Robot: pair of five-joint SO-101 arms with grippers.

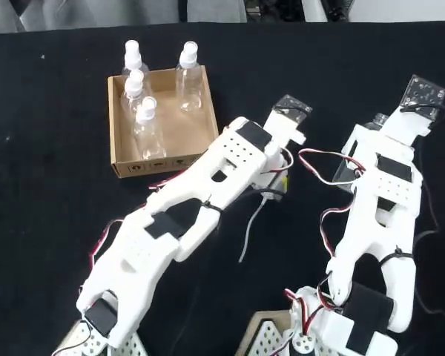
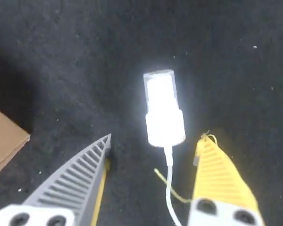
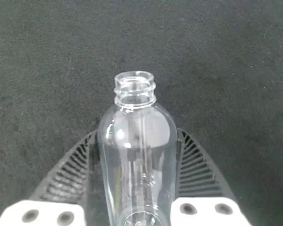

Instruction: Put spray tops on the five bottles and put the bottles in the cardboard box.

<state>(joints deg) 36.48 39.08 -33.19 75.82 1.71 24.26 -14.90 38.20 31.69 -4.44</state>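
Arms first: left arm [image 1: 185,215] lies stretched across the middle of the counter [image 1: 59,222], right arm [image 1: 378,208] beside it. Box [image 1: 156,165] sits on the left arm's side at the far end, with four capped bottles [image 1: 189,78] standing in it. My read is that this is the last pair: one bottle, one top.

Right tool [image 3: 137,136] is clamped on the bottle [image 3: 134,155], jaws on both sides of the body below the shoulder. Long axis runs along the tool, away from the wrist. Open neck points outward, no top on it. Tilt against the counter: can't tell.

Left tool [image 2: 155,138] is released, jaws spread either side of the top [image 2: 164,117], not touching it. Top lies flat on the counter, off to the side of the box. Its long axis runs straight down the gap between the jaws: head points away from the wrist, tube [image 2: 169,174] trails back toward it.

Step in hand, as I judge it: pick the top. Suggest:
- Close on the wide collar, not the head or tube. The tube is thin and would likely flex or slip.
- Centre first. The yellow jaw looks closer to the top than the grey one, so closing may shove it sideways.
- Lift so the tube hangs down, then feed it into the neck before seating.
- Right side holds the neck up and steady. The clear wall may give, so no extra squeeze.
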